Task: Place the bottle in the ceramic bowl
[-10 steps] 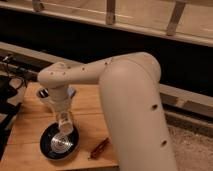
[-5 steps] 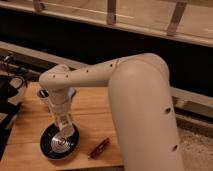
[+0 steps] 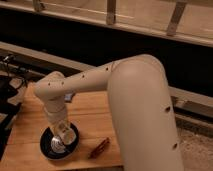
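Note:
The ceramic bowl (image 3: 46, 145) is black with a shiny silvery centre and sits on the wooden table (image 3: 95, 117) near its front left. My gripper (image 3: 63, 133) hangs at the end of the cream arm and points down at a slight tilt over the bowl's right half, above its rim. A pale patch shows at the gripper's tip, but I cannot tell the bottle apart from the gripper there. The arm hides the back of the bowl.
A flat reddish-brown stick (image 3: 99, 148) lies on the table just right of the bowl. Dark equipment with cables (image 3: 9, 85) stands at the left edge. A dark wall and a railing (image 3: 111, 12) run behind the table. The floor lies to the right.
The wrist has sunk slightly lower over the bowl. The arm's large link has swung a little to the right. The bowl and the stick have not moved.

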